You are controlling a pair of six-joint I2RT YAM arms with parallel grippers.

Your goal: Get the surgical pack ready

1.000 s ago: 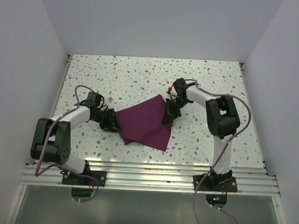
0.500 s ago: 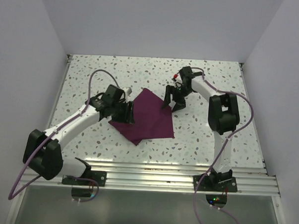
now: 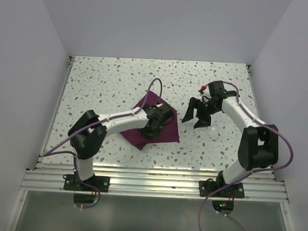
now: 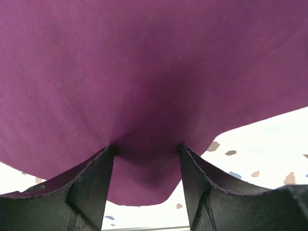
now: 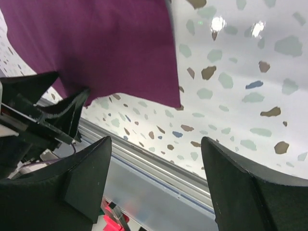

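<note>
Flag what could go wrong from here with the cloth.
1. The maroon cloth lies below the open fingers of the left gripper, while the right gripper hangs open beside it, off the fabric. With nothing pinning it, a pull may drag the whole cloth or undo the fold.
2. The left arm lies across the cloth, so moving it could snag and rumple the top layer.

Maroon cloth [image 3: 167, 130] is shared by all: overhead from high behind, left wrist point-blank, right wrist from its right.
</note>
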